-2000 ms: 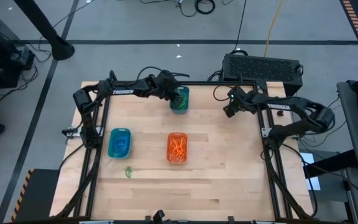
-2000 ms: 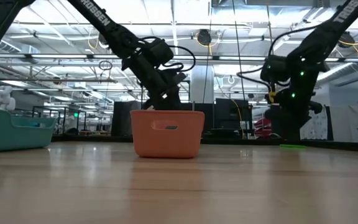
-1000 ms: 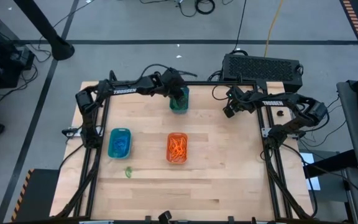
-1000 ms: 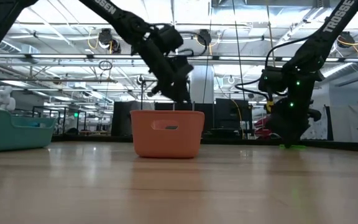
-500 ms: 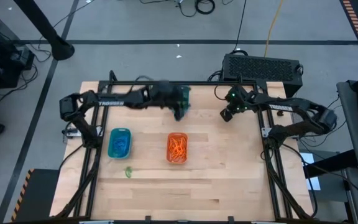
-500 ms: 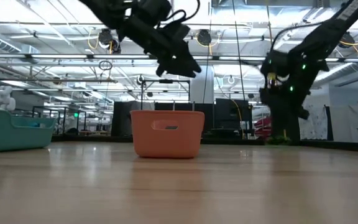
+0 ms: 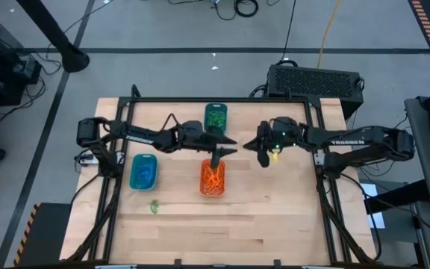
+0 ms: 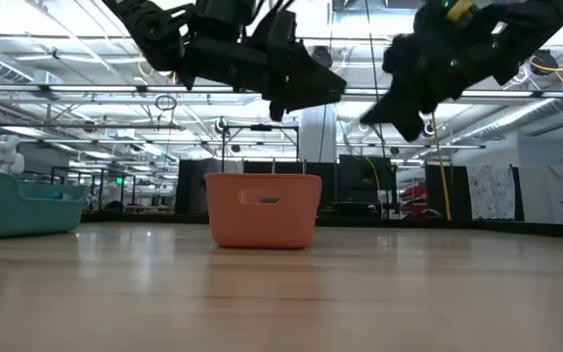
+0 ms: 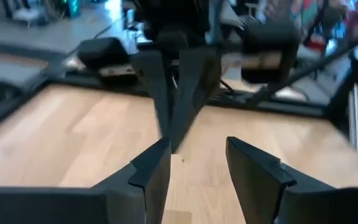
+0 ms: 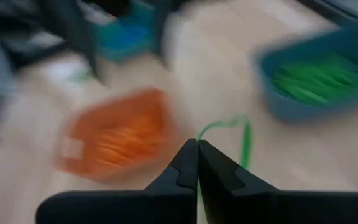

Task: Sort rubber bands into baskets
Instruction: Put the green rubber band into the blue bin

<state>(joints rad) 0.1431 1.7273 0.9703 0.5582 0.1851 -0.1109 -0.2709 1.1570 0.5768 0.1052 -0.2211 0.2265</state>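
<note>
Three baskets stand on their bases on the wooden table: a dark teal basket (image 7: 215, 117) of green rubber bands at the far middle, an orange basket (image 7: 213, 177) of orange ones in the middle, and a turquoise-blue basket (image 7: 143, 172) at the left. A loose green band (image 7: 154, 206) lies near the front left. My right gripper (image 10: 197, 147) hangs above the table's middle, shut on a green rubber band (image 10: 238, 127). My left gripper (image 9: 194, 163) faces it, open and empty, above the orange basket's far end. My right gripper pinches the green rubber band at one spot on its loop (image 10: 200, 134), between the two fingertips. The fingers slant downward toward the table's left side. The rest of the loop stands out beyond the tips, clear of the table.
The two grippers (image 7: 228, 148) (image 7: 249, 145) nearly meet tip to tip above the table's middle. A black frame (image 7: 215, 99) borders the table's far edge and sides. A black box (image 7: 316, 81) stands behind the far right corner. Bare wood lies toward the near edge.
My left gripper has left the dark teal basket, swung toward the table's middle and tipped up to nearly level. My right gripper has risen from the far right of the table and swung toward the middle, carrying the green band off the wood.
</note>
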